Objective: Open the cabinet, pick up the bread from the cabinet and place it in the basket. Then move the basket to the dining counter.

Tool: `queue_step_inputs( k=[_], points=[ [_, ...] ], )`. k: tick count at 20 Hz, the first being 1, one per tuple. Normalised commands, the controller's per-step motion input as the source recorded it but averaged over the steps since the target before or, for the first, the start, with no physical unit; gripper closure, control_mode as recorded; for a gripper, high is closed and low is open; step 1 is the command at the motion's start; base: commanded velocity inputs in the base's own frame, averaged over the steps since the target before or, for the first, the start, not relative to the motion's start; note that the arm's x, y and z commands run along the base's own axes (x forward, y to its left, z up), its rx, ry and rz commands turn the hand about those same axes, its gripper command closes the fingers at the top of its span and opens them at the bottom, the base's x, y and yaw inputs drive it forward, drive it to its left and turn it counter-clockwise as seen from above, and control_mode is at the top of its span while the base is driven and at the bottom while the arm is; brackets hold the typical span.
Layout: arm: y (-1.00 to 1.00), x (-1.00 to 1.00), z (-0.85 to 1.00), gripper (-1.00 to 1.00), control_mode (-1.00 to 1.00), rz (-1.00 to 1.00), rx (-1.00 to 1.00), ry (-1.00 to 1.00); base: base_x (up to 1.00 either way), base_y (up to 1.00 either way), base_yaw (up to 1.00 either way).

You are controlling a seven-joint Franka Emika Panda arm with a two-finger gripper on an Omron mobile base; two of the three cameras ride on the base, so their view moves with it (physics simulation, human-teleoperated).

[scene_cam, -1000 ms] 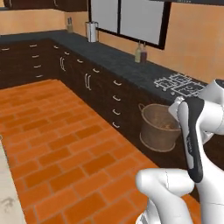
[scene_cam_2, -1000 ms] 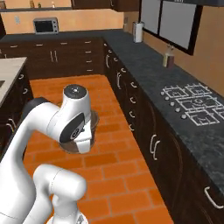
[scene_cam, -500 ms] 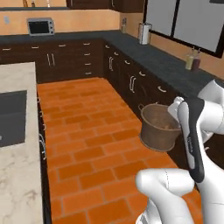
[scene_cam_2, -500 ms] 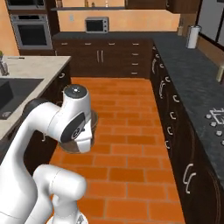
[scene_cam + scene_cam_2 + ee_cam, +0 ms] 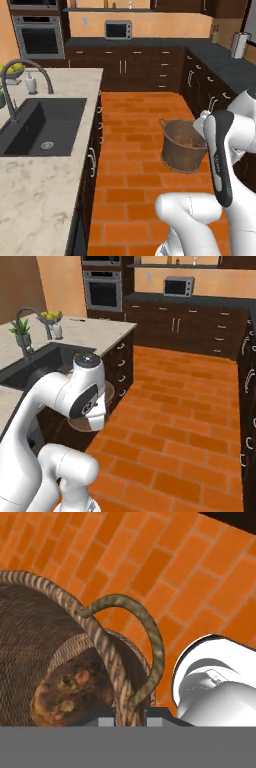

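Fingers (image 5: 129, 711) clamped on basket (image 5: 183, 146) rim, bread (image 5: 67, 691) inside, carried over brick floor (image 5: 185, 421). Judgement: keep basket level toward dining worktop (image 5: 40, 165).

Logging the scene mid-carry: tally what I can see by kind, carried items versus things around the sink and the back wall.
Baskets: 1, the basket
Bread: 1, the bread inside it
Sinks: 1, sink
Faucets: 1, faucet
Microwaves: 1, microwave
Wall ovens: 1, oven
Total: 6
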Motion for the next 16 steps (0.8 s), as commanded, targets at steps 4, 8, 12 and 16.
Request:
queue_step_inputs(
  k=[4, 8, 12, 16],
  points=[
    [0.0, 0.0, 0.0, 1.0, 1.0, 0.0, 0.0, 0.0, -0.31, 0.0, 0.98],
    [0.0, 0.0, 0.0, 1.0, 1.0, 0.0, 0.0, 0.0, -0.02, 0.0, 1.0],
    [0.0, 0.0, 0.0, 1.0, 1.0, 0.0, 0.0, 0.0, 0.0, 0.0, 1.0],
    [0.0, 0.0, 0.0, 1.0, 1.0, 0.0, 0.0, 0.0, 0.0, 0.0, 1.0]
  ],
)
